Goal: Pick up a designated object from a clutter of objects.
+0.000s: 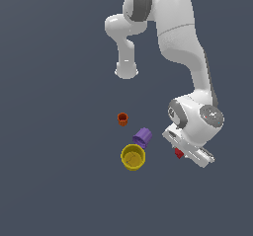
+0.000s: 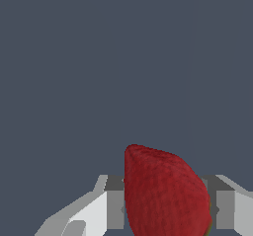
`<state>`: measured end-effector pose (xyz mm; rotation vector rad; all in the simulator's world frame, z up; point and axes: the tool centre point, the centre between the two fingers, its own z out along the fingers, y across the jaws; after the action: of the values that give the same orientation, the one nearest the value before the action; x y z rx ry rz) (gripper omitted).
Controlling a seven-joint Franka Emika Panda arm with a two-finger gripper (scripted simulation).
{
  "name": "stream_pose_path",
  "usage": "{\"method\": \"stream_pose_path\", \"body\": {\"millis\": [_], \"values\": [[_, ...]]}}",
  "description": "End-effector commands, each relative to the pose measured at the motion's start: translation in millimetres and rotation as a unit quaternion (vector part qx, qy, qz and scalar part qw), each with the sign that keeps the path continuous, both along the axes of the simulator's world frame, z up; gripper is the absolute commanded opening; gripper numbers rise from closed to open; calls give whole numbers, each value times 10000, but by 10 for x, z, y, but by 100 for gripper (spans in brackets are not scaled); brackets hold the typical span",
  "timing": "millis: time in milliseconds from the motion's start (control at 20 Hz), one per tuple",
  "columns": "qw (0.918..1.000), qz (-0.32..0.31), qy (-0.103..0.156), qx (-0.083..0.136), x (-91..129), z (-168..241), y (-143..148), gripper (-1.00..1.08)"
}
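My jaws are clamped on the red strawberry (image 2: 165, 195), one on each side of it. It sits under my wrist at the exterior view's right of the yellow cup (image 1: 133, 157), purple cup (image 1: 142, 137) and small orange-red cup (image 1: 122, 118).

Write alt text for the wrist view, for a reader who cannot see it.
A textured red strawberry fills the lower part of the picture, sitting between the two pale grey fingers of the robot gripper, one on each side. Behind it there is only a plain dark blue-grey surface.
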<state>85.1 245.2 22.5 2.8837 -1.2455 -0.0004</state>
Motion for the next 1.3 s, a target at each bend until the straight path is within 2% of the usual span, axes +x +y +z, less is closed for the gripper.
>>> {"method": "stream_pose_path", "body": {"millis": [0,600,1250], "values": [[10000,-1,0,0,0,1,-2,-100],[10000,-1,0,0,-139,239,-179,-100],[10000,-2,0,3,-579,999,-742,-100]]}}
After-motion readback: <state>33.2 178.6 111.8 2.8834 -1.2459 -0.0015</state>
